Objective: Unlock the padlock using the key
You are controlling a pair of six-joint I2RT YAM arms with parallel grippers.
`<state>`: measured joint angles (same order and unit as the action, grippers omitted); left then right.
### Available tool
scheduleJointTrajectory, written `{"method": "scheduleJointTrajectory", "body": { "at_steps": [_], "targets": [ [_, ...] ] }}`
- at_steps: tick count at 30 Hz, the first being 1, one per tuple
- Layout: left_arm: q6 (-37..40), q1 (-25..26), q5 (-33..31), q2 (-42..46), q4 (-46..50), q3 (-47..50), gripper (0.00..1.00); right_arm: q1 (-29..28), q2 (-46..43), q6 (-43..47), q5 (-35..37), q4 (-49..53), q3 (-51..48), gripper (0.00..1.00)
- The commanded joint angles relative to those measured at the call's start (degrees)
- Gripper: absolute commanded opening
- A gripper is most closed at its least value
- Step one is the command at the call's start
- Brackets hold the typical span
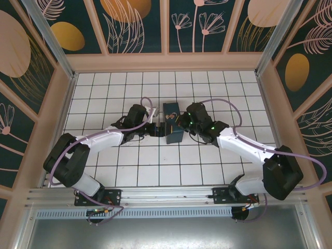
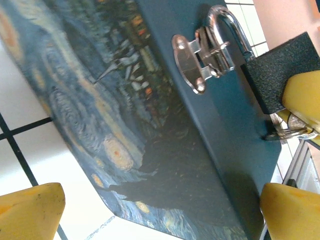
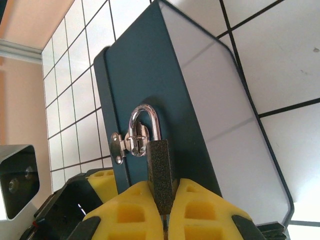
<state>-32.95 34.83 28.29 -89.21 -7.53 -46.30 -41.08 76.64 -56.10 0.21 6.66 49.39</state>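
The dark padlock hangs by its silver shackle from the hasp on the edge of the blue Starry Night box. My right gripper is shut on the key at the padlock's lower end, its yellow fingers pressing both sides. In the left wrist view the padlock is at the right, with the small silvery key and its ring at its lower end; whether the key sits in the lock I cannot tell. My left gripper is open, its fingers straddling the box's painted lid.
The box stands on its side mid-table on the white tiled top, between the left gripper and the right gripper. Wooden-framed walls enclose the table. Open tiles lie behind and in front of the box.
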Motion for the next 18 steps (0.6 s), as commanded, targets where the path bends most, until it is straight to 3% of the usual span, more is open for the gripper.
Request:
{"method": "scheduleJointTrajectory", "body": {
  "at_steps": [1, 14, 18],
  "targets": [
    [2.53, 0.42, 1.89, -1.76, 3.80, 0.73, 0.99, 0.14, 1.26, 1.78, 4.03, -1.92, 1.59, 0.00],
    [1.92, 0.35, 3.74, -1.50, 2.78, 1.35, 0.99, 1.88, 5.21, 2.21, 1.53, -13.05, 2.03, 0.00],
    [-0.92, -1.95, 6.78, 0.99, 0.10, 2.04, 0.98, 2.15, 6.79, 3.98, 0.94, -9.78, 4.16, 0.00]
  ]
}}
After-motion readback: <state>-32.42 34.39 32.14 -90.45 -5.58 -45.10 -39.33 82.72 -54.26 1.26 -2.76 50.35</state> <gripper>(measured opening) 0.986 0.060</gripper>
